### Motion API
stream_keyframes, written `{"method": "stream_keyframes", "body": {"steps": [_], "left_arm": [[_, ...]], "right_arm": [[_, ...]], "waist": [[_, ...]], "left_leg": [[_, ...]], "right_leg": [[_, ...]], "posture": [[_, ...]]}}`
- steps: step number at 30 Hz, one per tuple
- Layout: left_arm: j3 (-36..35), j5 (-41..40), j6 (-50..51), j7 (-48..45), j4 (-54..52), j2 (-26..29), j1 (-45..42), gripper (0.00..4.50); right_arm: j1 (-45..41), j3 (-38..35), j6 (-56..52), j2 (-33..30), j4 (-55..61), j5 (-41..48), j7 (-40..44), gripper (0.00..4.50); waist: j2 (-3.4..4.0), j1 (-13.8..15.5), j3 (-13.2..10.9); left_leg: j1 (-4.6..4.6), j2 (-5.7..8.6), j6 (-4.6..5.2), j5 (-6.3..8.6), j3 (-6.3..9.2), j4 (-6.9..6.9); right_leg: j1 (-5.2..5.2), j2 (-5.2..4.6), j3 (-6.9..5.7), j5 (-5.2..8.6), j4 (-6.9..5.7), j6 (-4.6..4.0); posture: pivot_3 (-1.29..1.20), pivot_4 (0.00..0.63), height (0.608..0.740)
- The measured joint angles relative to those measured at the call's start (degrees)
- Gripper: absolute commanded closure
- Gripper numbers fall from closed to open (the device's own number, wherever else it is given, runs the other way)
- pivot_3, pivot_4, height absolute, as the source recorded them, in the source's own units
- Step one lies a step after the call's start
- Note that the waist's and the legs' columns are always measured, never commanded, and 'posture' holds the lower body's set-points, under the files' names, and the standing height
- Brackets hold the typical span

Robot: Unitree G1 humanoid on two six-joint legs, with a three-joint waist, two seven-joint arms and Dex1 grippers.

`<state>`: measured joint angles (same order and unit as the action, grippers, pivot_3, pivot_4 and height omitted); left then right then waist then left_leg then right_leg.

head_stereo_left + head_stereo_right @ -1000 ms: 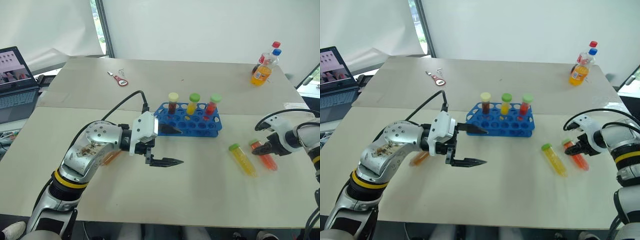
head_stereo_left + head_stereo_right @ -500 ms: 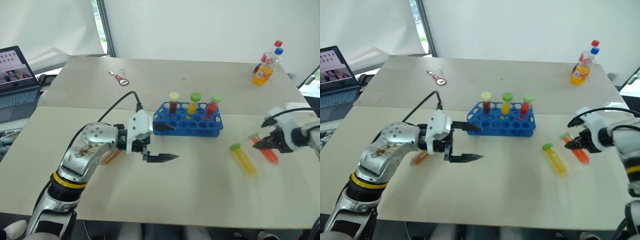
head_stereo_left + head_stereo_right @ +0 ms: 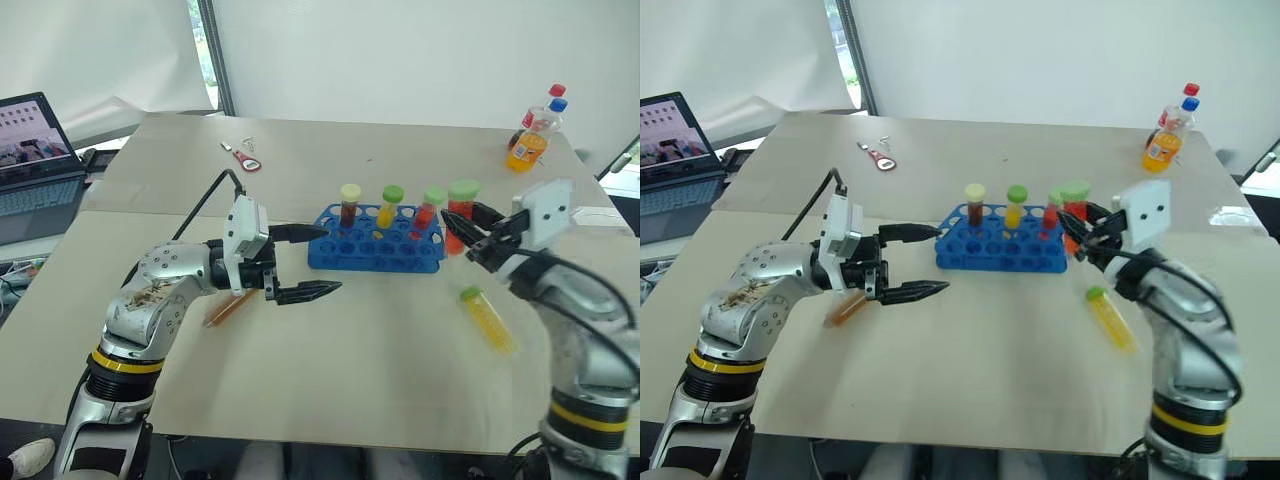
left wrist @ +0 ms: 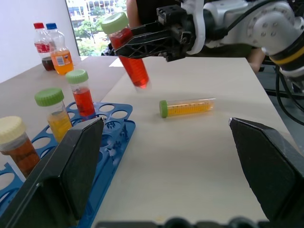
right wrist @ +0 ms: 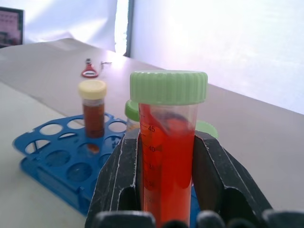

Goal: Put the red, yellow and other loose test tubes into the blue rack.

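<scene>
The blue rack (image 3: 375, 252) stands mid-table with three capped tubes upright in its back row: brown (image 3: 349, 206), yellow (image 3: 389, 208) and red (image 3: 430, 211). My right gripper (image 3: 465, 238) is shut on a red tube with a green cap (image 3: 460, 213), held upright in the air just off the rack's right end. A yellow tube with a green cap (image 3: 485, 318) lies on the table to the right of the rack. An orange tube (image 3: 230, 307) lies under my left arm. My left gripper (image 3: 330, 260) stands open and level, left of the rack, holding nothing.
Two drink bottles (image 3: 530, 138) stand at the far right corner. A laptop (image 3: 35, 150) sits open at the left edge. A small red-handled tool (image 3: 247, 160) lies at the back left. A seam runs across the table behind the rack.
My right gripper lifted the red tube off the table and swung it left to the rack's right end, turning it upright. My left gripper drew slightly left, away from the rack.
</scene>
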<state>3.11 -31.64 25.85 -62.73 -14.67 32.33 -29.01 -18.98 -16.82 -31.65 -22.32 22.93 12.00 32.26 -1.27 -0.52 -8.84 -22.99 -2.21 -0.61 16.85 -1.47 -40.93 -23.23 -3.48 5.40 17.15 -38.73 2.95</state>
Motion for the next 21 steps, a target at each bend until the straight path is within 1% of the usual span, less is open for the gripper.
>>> {"method": "stream_keyframes", "body": {"steps": [4,6,14,21], "left_arm": [[1.3,0.1,0.8,-1.5,0.0,1.4,-0.6,0.0],[1.9,0.1,1.7,-1.6,0.0,1.8,-1.1,0.0],[2.8,1.3,2.9,0.3,0.0,2.0,-1.5,0.0],[2.7,2.2,2.9,4.3,-0.3,0.1,-1.3,0.0]], "right_arm": [[-0.4,3.0,9.5,3.6,-6.7,-2.5,-4.5,3.48],[-0.8,4.2,12.8,4.0,-10.2,-3.1,-5.8,3.48],[-3.0,5.3,19.4,5.1,-18.1,-3.5,-8.9,3.48],[-3.1,8.2,21.5,6.1,-19.1,-3.5,-9.8,3.48]], "waist": [[0.0,-0.4,0.0],[0.02,-0.5,0.0],[0.02,-0.5,0.0],[0.02,-0.5,0.0]], "left_leg": [[0.05,-0.02,-0.02,-0.02,-0.02,0.07],[0.06,-0.02,-0.02,-0.02,0.0,0.08],[0.06,-0.02,-0.02,-0.02,0.04,0.08],[0.05,-0.03,-0.02,-0.02,0.14,0.08]], "right_leg": [[0.0,0.04,-0.01,0.0,-0.03,-0.01],[0.0,0.04,0.0,0.0,-0.04,-0.01],[0.0,0.04,0.0,0.0,-0.06,-0.01],[0.0,0.03,0.0,0.0,-0.07,-0.01]], "posture": [[0.0,0.15,0.723],[0.0,0.15,0.723],[0.0,0.15,0.723],[0.0,0.15,0.723]]}}
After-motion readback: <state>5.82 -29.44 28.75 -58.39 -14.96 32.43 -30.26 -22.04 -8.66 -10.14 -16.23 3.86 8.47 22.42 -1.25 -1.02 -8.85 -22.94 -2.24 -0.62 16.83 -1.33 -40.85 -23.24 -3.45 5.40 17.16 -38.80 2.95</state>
